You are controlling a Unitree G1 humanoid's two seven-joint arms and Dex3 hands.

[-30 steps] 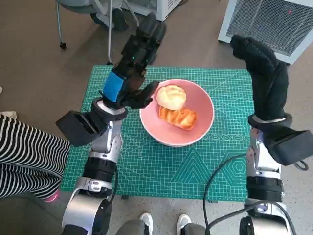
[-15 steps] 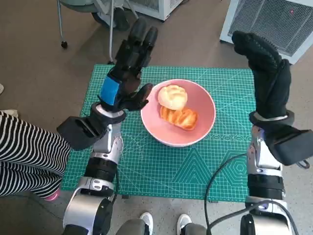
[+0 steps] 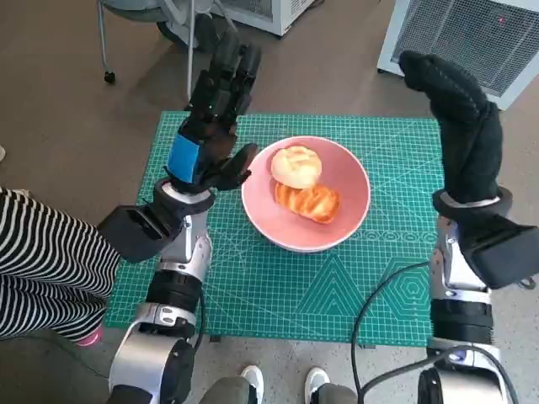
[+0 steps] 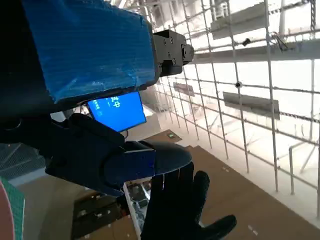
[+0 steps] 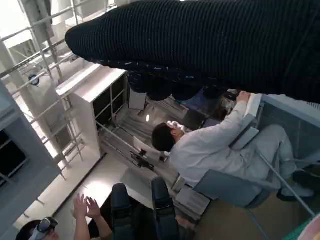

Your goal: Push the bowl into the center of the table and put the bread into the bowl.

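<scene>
A pink bowl (image 3: 349, 210) sits near the middle of the green cutting mat (image 3: 278, 286). Inside it lie a round pale bun (image 3: 296, 165) and a golden twisted bread (image 3: 308, 202). My left hand (image 3: 210, 118) is raised just left of the bowl, fingers stretched up and apart, thumb near the rim, holding nothing. My right hand (image 3: 459, 126) stands upright to the right of the bowl, fingers extended and empty. In the left wrist view my left hand (image 4: 85, 100) fills the picture, with the gloved right hand (image 4: 185, 210) beyond it.
A person's striped legs (image 3: 42, 269) are close at the left of the table. A white appliance (image 3: 463, 34) stands behind on the right, a chair base (image 3: 168, 21) behind on the left. A seated person (image 5: 210, 145) shows in the right wrist view.
My left hand has drawn back from the bowl's rim to the left and kept its fingers open. The bowl, the breads and the right hand have stayed put.
</scene>
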